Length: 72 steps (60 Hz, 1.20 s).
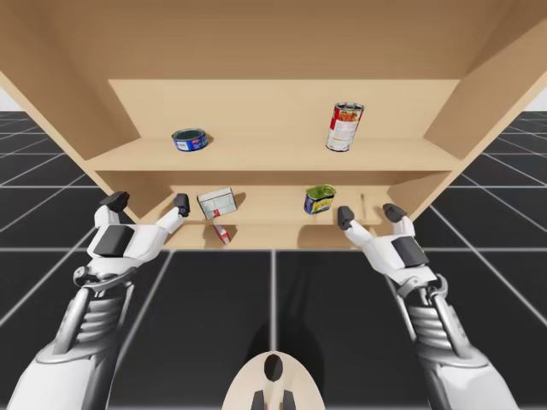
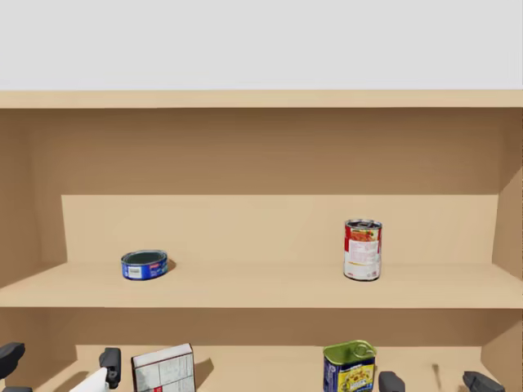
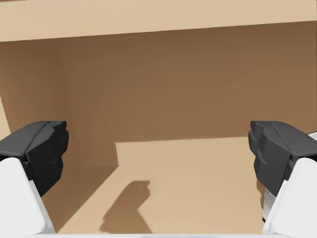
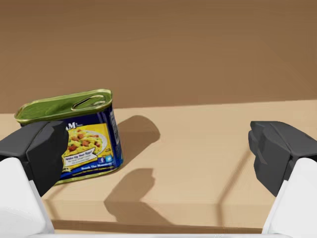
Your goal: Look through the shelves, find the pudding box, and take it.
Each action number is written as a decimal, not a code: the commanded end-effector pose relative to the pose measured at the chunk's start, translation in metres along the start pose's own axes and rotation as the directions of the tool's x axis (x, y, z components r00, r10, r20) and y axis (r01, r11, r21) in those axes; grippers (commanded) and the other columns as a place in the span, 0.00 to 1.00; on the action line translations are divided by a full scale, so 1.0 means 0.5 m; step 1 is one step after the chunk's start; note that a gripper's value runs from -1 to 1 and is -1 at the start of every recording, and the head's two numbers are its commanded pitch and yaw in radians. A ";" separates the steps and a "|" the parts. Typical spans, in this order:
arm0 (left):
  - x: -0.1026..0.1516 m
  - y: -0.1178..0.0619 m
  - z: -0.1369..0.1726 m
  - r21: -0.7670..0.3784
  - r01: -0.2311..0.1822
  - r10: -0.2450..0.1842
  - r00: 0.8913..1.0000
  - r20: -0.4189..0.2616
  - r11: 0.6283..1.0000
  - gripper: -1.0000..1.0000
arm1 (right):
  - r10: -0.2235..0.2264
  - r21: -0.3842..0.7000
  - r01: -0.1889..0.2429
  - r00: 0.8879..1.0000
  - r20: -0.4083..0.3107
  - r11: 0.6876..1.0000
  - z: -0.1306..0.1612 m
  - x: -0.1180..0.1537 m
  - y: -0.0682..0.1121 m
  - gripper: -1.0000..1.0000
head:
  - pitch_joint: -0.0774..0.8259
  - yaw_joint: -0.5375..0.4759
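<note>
the plain tan wooden shelf unit (image 1: 282,102) holds three metal cans, one cardboard box and a small red-and-white item. on the upper board stand a flat round blue tin (image 1: 190,139) and, well apart, a tall red-and-white cylinder can (image 1: 344,126); on the lower board are a rounded rectangular blue-and-yellow can (image 1: 319,199) with a green ring-pull lid and, to its left, the pudding box (image 1: 217,202), a flat white-grey carton. my left gripper (image 1: 147,202) and my right gripper (image 1: 369,213), each with two dark blunt pads, are spread wide and hold nothing, the left just beside the box, the right facing the rectangular can.
</note>
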 end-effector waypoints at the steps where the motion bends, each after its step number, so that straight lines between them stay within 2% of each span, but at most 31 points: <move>1: -0.001 0.000 0.000 -0.003 0.007 -0.007 1.000 0.002 1.000 0.00 | -0.001 -0.025 0.002 1.000 0.019 1.000 0.006 -0.006 0.017 0.00 | 0.10 0.54; 6: -0.002 0.001 0.000 -0.002 0.008 -0.008 1.000 0.003 1.000 0.00 | 0.009 -0.041 -0.007 0.999 0.038 0.999 0.005 -0.004 0.017 0.00 | 0.12 0.54; 12: -0.002 0.002 0.001 -0.002 0.009 -0.009 1.000 0.003 1.000 0.00 | 0.062 -0.066 -0.059 0.997 0.037 0.996 -0.001 -0.012 0.015 0.00 | 0.16 0.54; 18: -0.002 0.002 0.001 -0.003 0.011 -0.011 1.000 0.002 1.000 0.00 | 0.091 -0.091 -0.088 0.995 0.040 0.992 -0.002 -0.015 0.016 0.00 | 0.22 0.56; 21: -0.003 0.002 0.001 -0.003 0.013 -0.013 1.000 0.002 1.000 0.00 | 0.066 -0.076 -0.063 0.997 0.034 0.995 -0.001 -0.015 0.013 0.00 | 0.25 0.58; 26: -0.004 0.001 0.000 -0.005 0.016 -0.016 1.000 0.003 1.000 0.00 | 0.086 -0.093 -0.083 0.996 0.036 0.992 -0.001 -0.016 0.012 0.00 | 0.31 0.63; 46: -0.006 -0.003 -0.001 -0.020 0.021 -0.021 1.000 0.010 1.000 0.00 | 0.098 -0.088 -0.096 0.995 0.022 0.991 -0.002 -0.019 0.009 0.00 | 0.51 0.73; 57: 0.003 -0.014 0.008 -0.079 -0.020 0.021 1.000 0.007 0.997 0.00 | 0.105 -0.091 -0.103 0.994 0.018 0.991 -0.003 -0.020 0.007 0.00 | 0.55 0.76; 59: 0.010 -0.018 0.013 -0.123 -0.059 0.060 0.998 0.001 0.991 0.00 | 0.107 -0.092 -0.105 0.994 0.018 0.990 -0.003 -0.020 0.007 0.00 | 0.56 0.76; 61: 0.015 -0.021 0.018 -0.140 -0.064 0.065 0.998 0.002 0.988 0.00 | 0.107 -0.093 -0.105 0.994 0.017 0.990 -0.004 -0.021 0.006 0.00 | 0.56 0.76; 64: 0.030 -0.025 0.030 -0.198 -0.084 0.084 0.996 -0.006 0.977 0.00 | 0.110 -0.096 -0.108 0.994 0.017 0.989 -0.005 -0.022 0.005 0.00 | 0.55 0.76; 68: 0.052 -0.026 0.047 -0.265 -0.091 0.089 0.996 -0.019 0.960 0.00 | 0.114 -0.100 -0.111 0.993 0.017 0.989 -0.006 -0.023 0.004 0.00 | 0.55 0.76; 72: 0.073 -0.021 0.057 -0.328 -0.120 0.113 0.993 -0.040 0.937 0.00 | 0.114 -0.101 -0.112 0.993 0.017 0.989 -0.006 -0.023 0.003 0.00 | 0.55 0.77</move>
